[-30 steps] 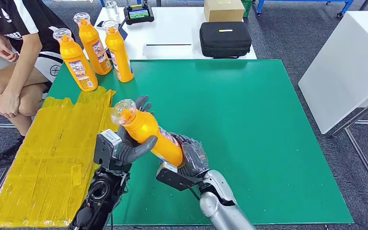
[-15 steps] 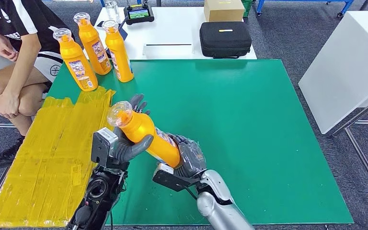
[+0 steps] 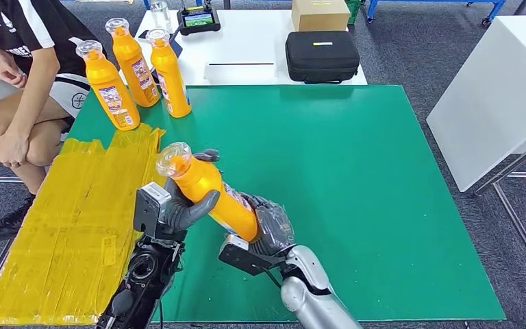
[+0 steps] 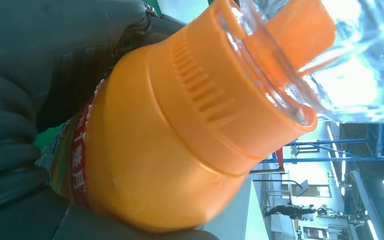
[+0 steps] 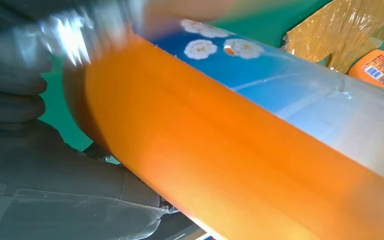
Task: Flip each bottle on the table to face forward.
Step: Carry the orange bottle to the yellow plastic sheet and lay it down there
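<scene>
An orange bottle (image 3: 209,192) with a clear cap is held tilted above the green mat (image 3: 356,178), cap toward the upper left. My left hand (image 3: 188,205) grips its neck and shoulder, and my right hand (image 3: 268,226) holds its lower end. The left wrist view looks at the orange bottle (image 4: 180,130) close up, with my left hand (image 4: 25,125) wrapped round it. In the right wrist view the bottle's body (image 5: 240,145) shows a blue flowered label, gripped by my right hand (image 5: 35,150). Three more orange bottles (image 3: 133,72) stand upright at the mat's far left corner.
Yellow sheeting (image 3: 68,219) covers the table's left side. A person (image 3: 20,82) sits at the far left by the bottles. A white table behind carries a black case (image 3: 322,56), a cardboard box (image 3: 320,14) and a small device (image 3: 198,19). Another white table (image 3: 500,89) stands at the right.
The held bottle has shifted slightly, first left and then back a little, with both hands still on it. The standing bottles have not moved.
</scene>
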Tool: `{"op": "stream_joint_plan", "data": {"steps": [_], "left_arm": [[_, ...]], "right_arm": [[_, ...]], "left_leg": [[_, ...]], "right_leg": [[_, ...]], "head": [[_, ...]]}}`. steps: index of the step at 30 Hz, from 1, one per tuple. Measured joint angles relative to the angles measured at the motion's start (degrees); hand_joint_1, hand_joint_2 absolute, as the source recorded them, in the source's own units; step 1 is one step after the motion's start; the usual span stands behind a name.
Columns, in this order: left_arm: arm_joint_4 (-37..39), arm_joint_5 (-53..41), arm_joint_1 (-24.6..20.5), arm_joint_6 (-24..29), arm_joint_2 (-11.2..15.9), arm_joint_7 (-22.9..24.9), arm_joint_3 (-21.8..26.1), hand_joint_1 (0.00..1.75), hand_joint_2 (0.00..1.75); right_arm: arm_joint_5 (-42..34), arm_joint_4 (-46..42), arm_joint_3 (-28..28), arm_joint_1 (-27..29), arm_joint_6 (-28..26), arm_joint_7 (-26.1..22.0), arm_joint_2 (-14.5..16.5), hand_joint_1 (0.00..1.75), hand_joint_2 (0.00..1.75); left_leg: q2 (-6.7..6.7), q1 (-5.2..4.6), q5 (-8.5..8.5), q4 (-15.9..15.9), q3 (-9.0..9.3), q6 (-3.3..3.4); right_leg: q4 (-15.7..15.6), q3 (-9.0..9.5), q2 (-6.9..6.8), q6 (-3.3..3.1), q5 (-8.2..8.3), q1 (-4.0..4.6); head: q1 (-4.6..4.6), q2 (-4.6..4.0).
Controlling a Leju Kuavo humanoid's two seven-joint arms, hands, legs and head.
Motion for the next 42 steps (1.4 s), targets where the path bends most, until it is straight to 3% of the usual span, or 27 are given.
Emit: {"op": "stream_joint_plan", "data": {"steps": [8, 10, 12, 14, 21, 26, 29, 31, 33, 35, 37, 39, 42], "left_arm": [[1.55, -0.08, -1.12, 0.01, -0.11, 0.01, -0.35, 1.75, 1.75], [1.77, -0.07, -1.22, 0.01, -0.13, 0.06, -0.41, 1.75, 1.75], [1.92, 0.06, -1.41, 0.04, -0.21, 0.30, -0.45, 1.75, 1.75], [2.01, 0.03, -1.72, 0.59, -0.34, 0.69, -0.46, 1.75, 1.75], [1.54, -6.35, -1.75, 8.22, -0.26, 1.12, -0.52, 1.75, 1.75], [0.95, -8.03, -1.66, 9.96, -0.05, 1.26, -0.53, 1.75, 1.75], [0.87, -15.78, -1.65, 16.33, 0.08, 2.82, -0.56, 1.75, 1.75], [0.87, -28.45, -1.65, 24.34, 0.45, 6.10, -0.41, 1.75, 1.75], [0.89, -47.27, -1.67, 32.12, 1.03, 11.86, 0.16, 1.75, 1.75], [1.17, -67.24, -1.90, 36.13, 1.99, 20.42, 1.05, 1.75, 1.75], [2.10, -81.88, -3.04, 36.62, 4.39, 31.87, 0.42, 1.75, 1.75], [3.48, -86.55, -5.13, 35.84, 7.94, 42.43, -2.33, 1.75, 1.75], [6.58, -84.84, -9.71, 32.75, 13.10, 54.44, -9.78, 1.75, 1.75]], "right_arm": [[-0.17, -0.22, -0.26, 0.63, -0.24, 0.06, 0.00, 1.75, 1.75], [-0.40, -0.65, -0.61, 1.03, -0.33, 0.04, 0.00, 0.96, 1.75], [-1.36, -1.25, -0.97, 1.47, -0.65, -0.20, -0.07, 0.09, 0.87], [-3.49, -2.12, -1.43, 2.17, -1.03, -0.72, -0.20, 0.00, 0.00], [-19.14, -11.29, -6.12, 6.92, 2.52, -3.53, -1.15, 0.00, 0.00], [-21.16, -15.93, -8.41, 8.83, 3.20, -4.07, -1.97, 0.00, 0.00], [-24.02, -18.49, -9.70, 10.44, 2.27, -5.26, -2.13, 0.00, 0.00], [-27.17, -21.53, -11.13, 12.45, 1.83, -5.87, -2.48, 0.00, 0.87], [-29.94, -24.93, -12.77, 14.64, 1.86, -6.02, -3.02, 0.00, 1.75], [-31.82, -27.74, -14.29, 16.35, 1.89, -6.01, -3.45, 0.00, 1.75], [-33.21, -29.83, -15.62, 17.44, 1.89, -5.81, -3.80, 0.00, 1.75], [-34.00, -31.20, -16.61, 18.16, 1.90, -5.63, -4.13, 0.00, 1.75], [-34.27, -32.09, -17.40, 18.64, 2.26, -5.70, -4.51, 0.00, 1.75]], "left_leg": [[0.00, 0.00, 0.00, 0.00, 0.00, 0.00], [0.00, 0.00, 0.00, 0.00, 0.00, 0.00], [0.00, 0.00, 0.00, 0.00, 0.00, 0.00], [-0.02, 0.00, 0.00, 0.00, 0.00, 0.00], [-0.02, 0.00, 0.00, 0.00, -0.02, 0.00], [-0.01, 0.00, 0.00, 0.00, -0.02, 0.00], [-0.02, 0.00, 0.00, 0.00, -0.01, 0.00], [-0.02, 0.00, 0.00, 0.00, -0.01, 0.00], [-0.02, 0.01, 0.00, 0.00, -0.02, 0.00], [-0.01, 0.01, -0.01, 0.00, -0.03, 0.00], [0.01, 0.01, -0.01, 0.00, -0.02, 0.00], [0.03, 0.01, 0.01, 0.00, 0.00, -0.03], [-0.10, 0.04, 0.11, 0.00, 0.00, -0.13]], "right_leg": [[0.00, 0.00, 0.00, 0.00, 0.00, 0.00], [0.00, 0.00, 0.00, 0.00, 0.00, 0.00], [0.00, 0.00, 0.00, 0.00, 0.00, 0.00], [0.00, 0.00, -0.01, 0.00, 0.00, 0.00], [0.00, 0.00, -0.01, 0.00, 0.00, -0.01], [0.00, 0.00, -0.01, 0.00, 0.00, 0.00], [-0.01, 0.00, -0.01, 0.00, 0.00, 0.00], [-0.01, 0.00, -0.01, 0.00, 0.00, 0.00], [0.00, -0.01, -0.01, 0.00, 0.00, 0.00], [0.00, -0.02, -0.01, 0.00, -0.01, 0.00], [-0.01, -0.04, 0.02, -0.01, -0.01, 0.01], [-0.01, -0.04, 0.04, -0.01, 0.00, 0.02], [0.00, -0.01, -0.04, -0.02, 0.01, 0.05]], "head": [[-0.01, 0.00], [-0.01, 0.00], [-0.01, 0.00], [0.00, 0.00], [-0.01, 0.00], [-0.01, 0.00], [-0.01, 0.00], [-0.01, 0.00], [-0.01, 0.00], [0.00, 0.00], [0.01, 0.00], [-0.01, 0.00], [0.00, 0.00]]}}
